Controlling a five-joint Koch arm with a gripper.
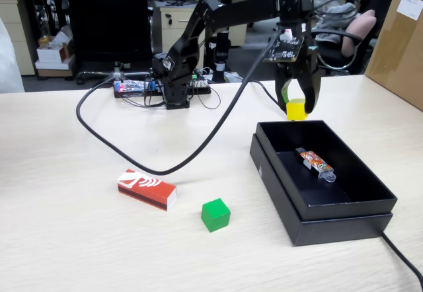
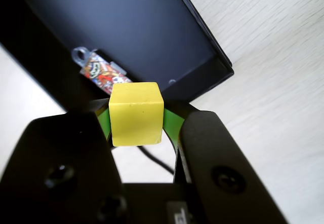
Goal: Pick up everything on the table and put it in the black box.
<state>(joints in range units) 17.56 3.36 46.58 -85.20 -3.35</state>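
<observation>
An office room with desks, chairs and cartons is sitting behind a wide light wood-grain table [image 1: 73, 239], and a black robot arm is reaching out over it from its base at the far side. The arm's gripper [image 1: 297, 104] is pinching a small yellow cube [image 1: 296, 109] between its two green-lined jaws, holding it in the air. In the wrist view the yellow cube [image 2: 136, 113] is filling the gap between the jaws squarely, gripped on two opposite faces.

The black box [image 1: 310, 222] is lying open on the right half of the table in the fixed view, with its long side running from far to near. The cube is hanging just above the box's far edge, near the far left corner, so most of the open tray is lying nearer to the camera than the cube. In the wrist view the black box [image 2: 61, 77] is showing its dark floor directly ahead of the cube. A small colourful wrapped packet [image 1: 314, 162] is resting inside, around the middle of the floor.

Judging by this, the coming move is depending on carrying the cube a little further over the tray before letting go.

Two more items are waiting on the bare table to the left of the box: a green cube [image 1: 215, 214] near the front, and a red striped box [image 1: 147, 188] further left, lying slantwise
</observation>
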